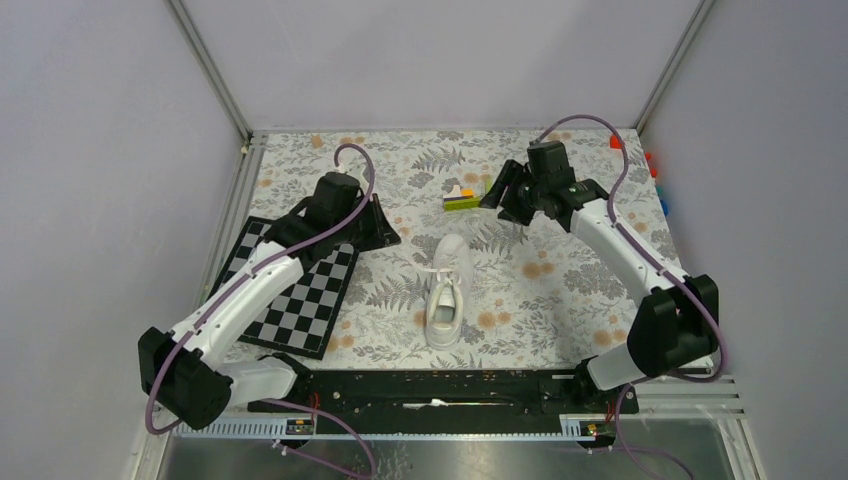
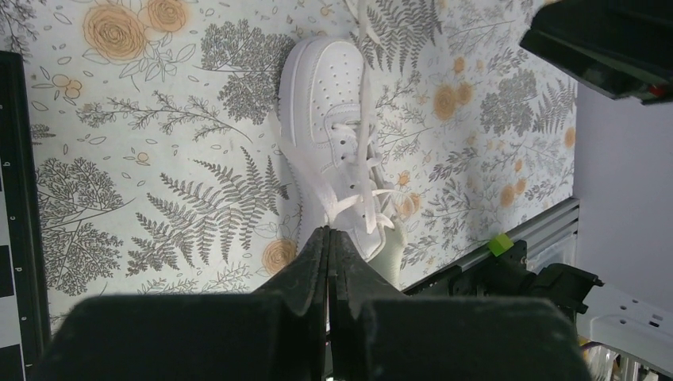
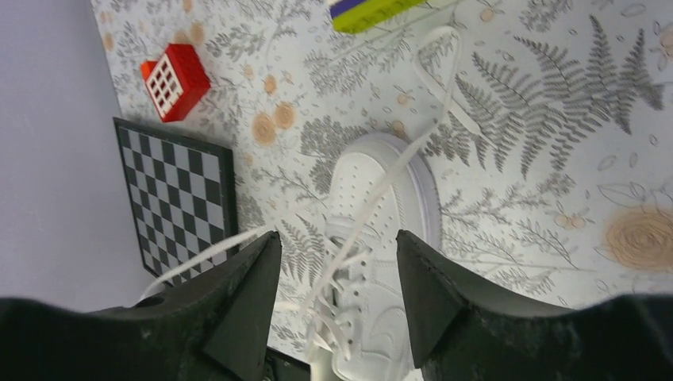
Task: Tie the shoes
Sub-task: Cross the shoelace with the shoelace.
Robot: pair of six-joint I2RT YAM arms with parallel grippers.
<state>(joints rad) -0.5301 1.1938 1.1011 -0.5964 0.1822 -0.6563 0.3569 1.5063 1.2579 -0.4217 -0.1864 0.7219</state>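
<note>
Smooth white sneaker (image 2: 321, 87) with cloth laces (image 2: 353, 202); matt printed tablecloth (image 2: 159, 159).

Sneaker (image 1: 447, 290): all white, with laces (image 2: 363, 119) and sole white too.
Bench (image 1: 560, 290) cover: pale ground, grey ferns, tan-orange roses.
Mat (image 1: 300, 295): black-and-white checks, black border.
Small block (image 3: 175, 80): red, white grid on one face.
Brick stack (image 1: 461, 199): lime green, purple, yellow.
Arms (image 1: 250, 285): white shells, black joints, purple cables (image 1: 353, 146).
Walls: pale grey.
</note>
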